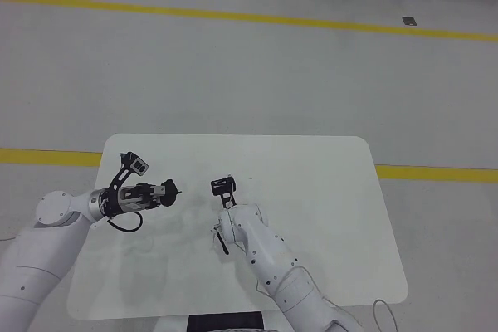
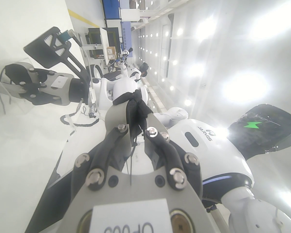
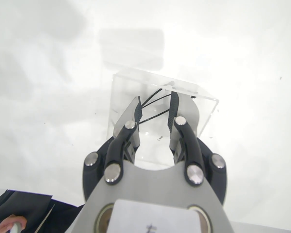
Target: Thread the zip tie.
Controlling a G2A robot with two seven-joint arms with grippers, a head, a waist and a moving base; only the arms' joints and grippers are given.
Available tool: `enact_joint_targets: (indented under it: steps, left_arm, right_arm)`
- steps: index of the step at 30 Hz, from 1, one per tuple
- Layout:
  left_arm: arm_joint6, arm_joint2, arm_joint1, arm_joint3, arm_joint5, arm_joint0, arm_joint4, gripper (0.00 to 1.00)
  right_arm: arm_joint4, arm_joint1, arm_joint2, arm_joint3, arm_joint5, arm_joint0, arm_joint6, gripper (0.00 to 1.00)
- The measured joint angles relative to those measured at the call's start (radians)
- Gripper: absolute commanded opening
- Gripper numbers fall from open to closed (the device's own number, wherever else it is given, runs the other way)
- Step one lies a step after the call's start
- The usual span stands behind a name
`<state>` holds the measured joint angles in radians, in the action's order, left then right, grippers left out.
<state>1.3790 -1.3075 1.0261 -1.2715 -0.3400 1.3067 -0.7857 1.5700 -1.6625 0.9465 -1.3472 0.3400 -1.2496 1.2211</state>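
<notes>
Two grippers mattered here, and the right gripper [image 3: 155, 96] was plainly the nearer one to the supply. Its fingers stood spread and dipped into the clear box [image 3: 206, 112] on the table [image 1: 315, 166]. The loose ties [image 3: 154, 116] lay in the gap between its pads. Their long axes ran from one pad across to the other, in line with the closing stroke rather than square to it. Closing as it stood would likely have pushed them endwise or bowed them. A turn of the wrist looked advisable before any pinch.

The left gripper [image 2: 135, 101] hung above the table near the box, to the side of the right gripper. Its fingers were pressed together on what appeared to be a thin black tie [image 2: 130, 168], which ran back along the fingers toward the palm. Which end of that tie faced outward could not be told.

Threading seemed not yet begun. The next step probably depended on the right gripper lifting one tie clear of the others.
</notes>
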Motion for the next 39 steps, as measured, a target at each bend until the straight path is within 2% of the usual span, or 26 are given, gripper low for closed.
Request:
enact_joint_targets:
  steps: [10, 23, 39]
  left_arm:
    - [0.0, 0.0, 0.0, 0.0, 0.0, 0.0, 0.0, 0.0]
    - [0.0, 0.0, 0.0, 0.0, 0.0, 0.0, 0.0, 0.0]
    - [0.0, 0.0, 0.0, 0.0, 0.0, 0.0, 0.0, 0.0]
  right_arm:
    - [0.0, 0.017, 0.002, -0.031, 0.0, -0.007, 0.007, 0.19]
    - [0.0, 0.016, -0.014, -0.065, 0.0, -0.029, 0.018, 0.21]
    - [0.0, -0.011, -0.034, 0.019, 0.0, 0.01, 0.012, 0.18]
